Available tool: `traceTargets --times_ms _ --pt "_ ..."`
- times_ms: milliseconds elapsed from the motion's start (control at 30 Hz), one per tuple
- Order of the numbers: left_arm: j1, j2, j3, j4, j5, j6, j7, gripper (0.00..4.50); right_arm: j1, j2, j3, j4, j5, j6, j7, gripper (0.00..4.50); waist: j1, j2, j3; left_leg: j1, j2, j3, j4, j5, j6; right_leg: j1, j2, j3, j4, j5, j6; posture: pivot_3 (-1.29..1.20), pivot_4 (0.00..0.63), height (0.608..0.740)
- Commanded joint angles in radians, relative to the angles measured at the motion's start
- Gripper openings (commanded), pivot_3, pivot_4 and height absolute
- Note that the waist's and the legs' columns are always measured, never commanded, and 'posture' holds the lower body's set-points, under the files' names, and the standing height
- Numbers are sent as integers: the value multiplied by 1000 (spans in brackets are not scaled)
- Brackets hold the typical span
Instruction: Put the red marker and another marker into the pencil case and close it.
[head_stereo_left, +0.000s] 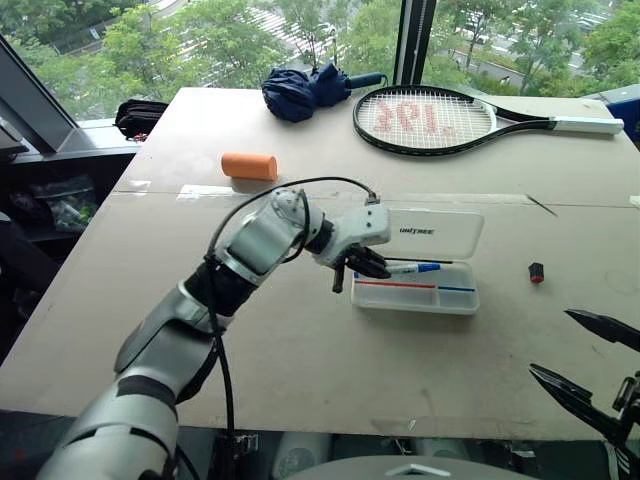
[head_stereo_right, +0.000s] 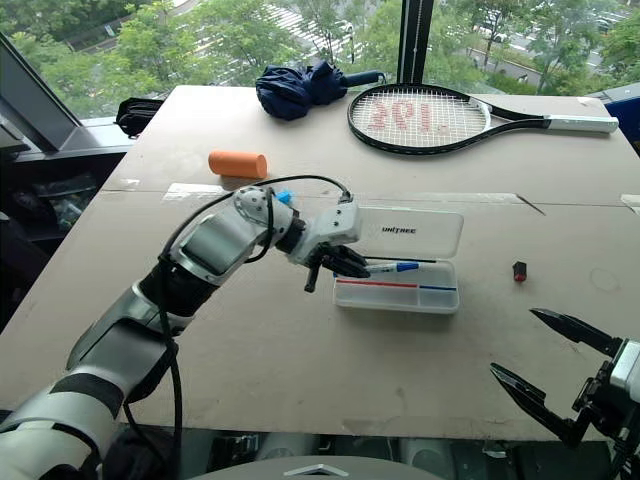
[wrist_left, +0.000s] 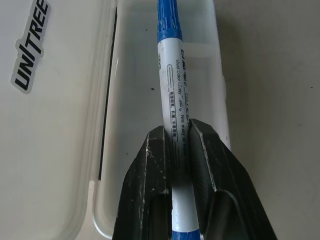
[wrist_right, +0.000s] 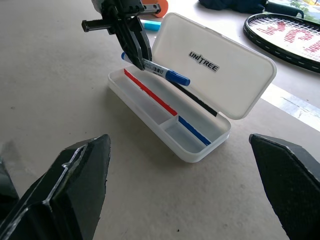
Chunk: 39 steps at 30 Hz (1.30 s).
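The pencil case (head_stereo_left: 412, 301) lies open on the table, its white "UNITREE" lid (wrist_right: 215, 70) tilted back and a red-and-blue stripe along its clear tray. My left gripper (head_stereo_left: 383, 267) is shut on a blue-capped white marker (wrist_left: 172, 85). It holds the marker lengthwise just above the tray's left part, the cap pointing right. The right gripper (head_stereo_left: 550, 342) hangs open near the table's front right edge, well short of the case, with nothing between its fingers. The red marker is out of view.
A small red and black object (head_stereo_left: 537, 272) lies right of the case. Farther back are an orange cylinder (head_stereo_left: 249, 166), a folded navy umbrella (head_stereo_left: 305, 90) and a racket (head_stereo_left: 425, 120). A black bag (head_stereo_left: 140, 115) sits off the table's far left corner.
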Motion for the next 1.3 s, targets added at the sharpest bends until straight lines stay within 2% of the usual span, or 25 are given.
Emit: traceTargets --times_ms 33,167,233,267,300,433,567,633,700,800,933,967,1000,1033,1300 --pt "-63 -56 -25 79 73 -74 12 14 14 6 -29 -31 16 -13 -6 4500 -1 0 0 0 0 0 0 0 0 0 0 0 0 0 0 0 150 730" --pt "-85 -102 -38 155 122 -125 12 14 24 12 -30 -40 15 -15 -13 4500 -2 0 0 0 0 0 0 0 0 0 0 0 0 0 0 0 150 730" --pt "-89 -115 -37 168 135 -132 -2 1041 30 16 -30 -44 13 -17 -15 4500 -1 0 0 0 0 0 0 0 0 0 0 0 0 0 0 0 150 730" --pt "-88 -122 -27 165 137 -130 0 1361 34 18 -30 -47 13 -18 -15 4500 -1 0 0 0 0 0 0 0 0 0 0 0 0 0 0 0 150 730" --pt "-86 -124 -10 152 128 -120 -4 1870 36 20 -30 -49 13 -17 -16 4500 0 0 0 0 0 0 0 0 0 0 0 0 0 0 0 0 150 730" --pt "-66 -88 90 50 38 -9 -48 3778 39 15 -35 -55 21 -11 -18 4500 -1 0 1 -1 1 0 0 0 0 0 0 0 0 0 0 0 150 730" --pt "28 60 280 -142 -159 169 -134 3778 21 -4 -34 -48 29 -4 -16 4500 -21 2 1 0 2 0 -1 0 0 -1 1 0 1 0 0 0 150 730" --pt "101 130 408 -201 -218 271 -77 3778 1 -15 -23 -44 33 0 -19 4500 -28 4 2 1 3 0 -2 0 0 -1 1 0 1 0 0 0 150 730" --pt "164 188 499 -192 -203 292 16 3778 -23 -23 0 -40 30 4 -22 4500 -25 4 2 2 4 -1 -2 0 0 -1 1 0 2 0 0 0 150 730" --pt "237 262 583 -142 -186 228 78 3778 -60 -31 36 -33 25 14 -31 4500 -19 3 2 2 3 -2 -1 0 0 0 1 -1 1 0 0 0 150 730" --pt "256 342 595 78 -112 32 106 3778 -121 -50 88 -15 17 28 -40 4500 1 2 2 1 2 -1 -1 0 0 0 0 -1 1 0 0 0 150 730" --pt "239 351 584 154 -89 -44 100 4187 -132 -54 95 -12 16 30 -40 4500 3 2 2 1 2 -1 -1 0 0 0 0 -1 1 0 0 0 150 730" --pt "203 346 569 252 -55 -124 115 4325 -140 -58 99 -8 15 31 -40 4500 7 2 2 1 1 -1 -1 0 0 0 -1 -1 1 0 0 0 150 730" --pt "177 341 559 319 -33 -180 124 4464 -145 -59 101 -5 15 31 -39 4500 8 1 3 1 1 -1 -1 0 0 0 -1 -1 1 0 0 0 150 730" --pt "-93 200 416 900 181 -545 163 4464 -106 -38 93 -33 7 19 -46 4500 2 -5 4 -1 -5 -2 1 0 0 0 -2 -3 0 0 1 0 150 730"
